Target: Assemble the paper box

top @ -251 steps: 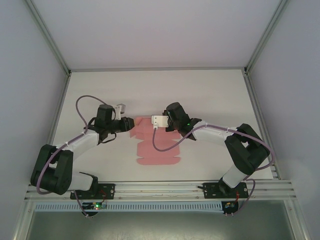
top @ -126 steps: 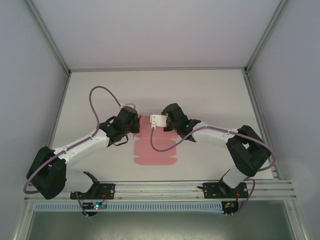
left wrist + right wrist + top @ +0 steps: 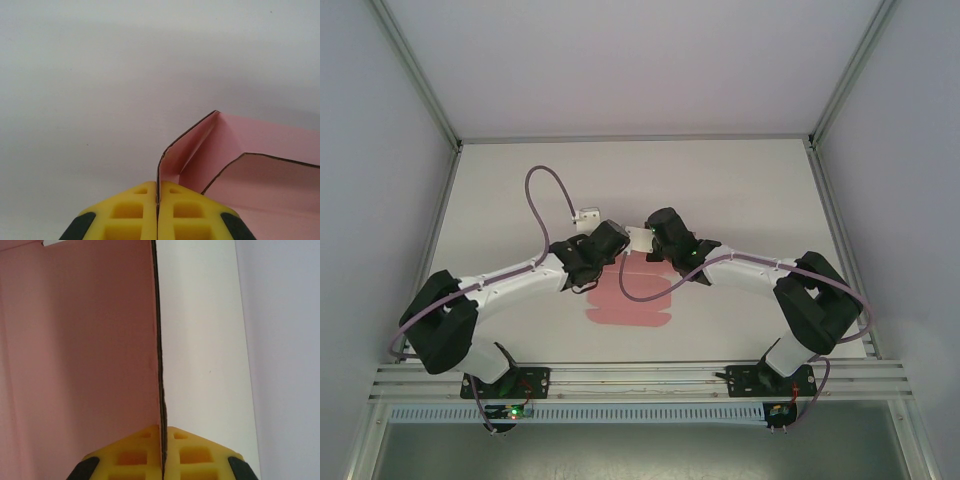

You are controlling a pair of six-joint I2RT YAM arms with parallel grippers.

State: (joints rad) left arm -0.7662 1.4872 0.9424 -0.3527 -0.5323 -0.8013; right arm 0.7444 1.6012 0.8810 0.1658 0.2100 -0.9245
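Two arms reach inward over the white table, and their tips come together near its middle. The left end effector and the right end effector sit just beside each other at the far end of the paper box. From above, the near part of the pink card lies flat on the table between the two arms. Its far part is hidden under the wrists.

From the left wrist, the left end effector is clenched on a thin raised flap of the paper box. The dark cut edge of the card runs straight up out of the seam between the yellow pads. Beyond the grip the flap bends at a corner into a longer pink wall that runs off to the right. A lower pink panel lies in front of that wall. Bare table lies to the left and beyond.

From the right wrist, the right end effector is likewise clamped on the card. Its yellow pads are pressed together on an upright edge of the paper box. Pink card lies to the left of that edge and white table to the right.

A purple cable arches above the left arm.
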